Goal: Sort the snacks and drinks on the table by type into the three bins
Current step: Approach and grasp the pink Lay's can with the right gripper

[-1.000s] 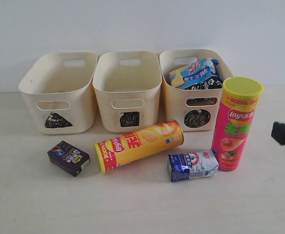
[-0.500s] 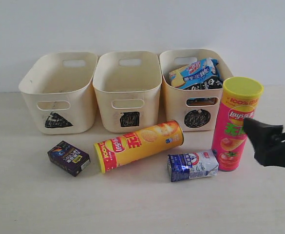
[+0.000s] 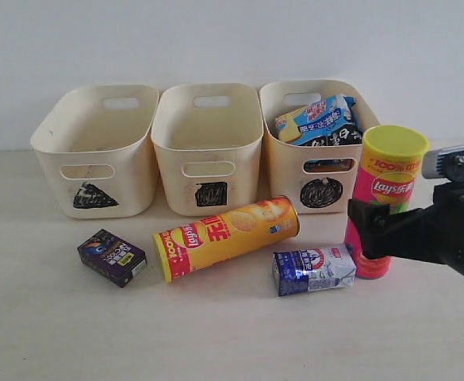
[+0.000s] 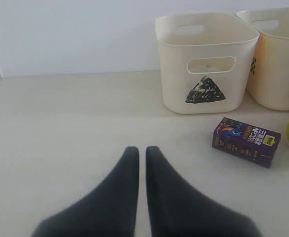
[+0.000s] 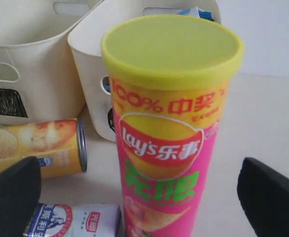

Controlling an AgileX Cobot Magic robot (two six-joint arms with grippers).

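Standing upright, the pink Lay's tube (image 3: 385, 186) was flanked by the right gripper (image 5: 142, 197), jaws spread wide. The left gripper (image 4: 142, 153) was seen closed above the table (image 4: 60, 123).

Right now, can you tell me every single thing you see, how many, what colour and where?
triangle bin: 1, cream, back left
square bin: 1, cream, back middle
circle bin: 1, cream, back right
snack bag: 1 plainly seen, blue, black and white, inside the circle bin
pink chip tube: 1, pink with yellow-green cap, standing by the circle bin
yellow chip tube: 1, yellow-orange, lying before the square bin
purple carton: 1, dark purple, before the triangle bin
blue carton: 1, blue and white, lying beside the pink chip tube
table: 1, pale beige, under everything
wall: 1, white, behind the bins
left fingers: 2, black, shut together over the table
right fingers: 2, black, open, either side of the pink chip tube
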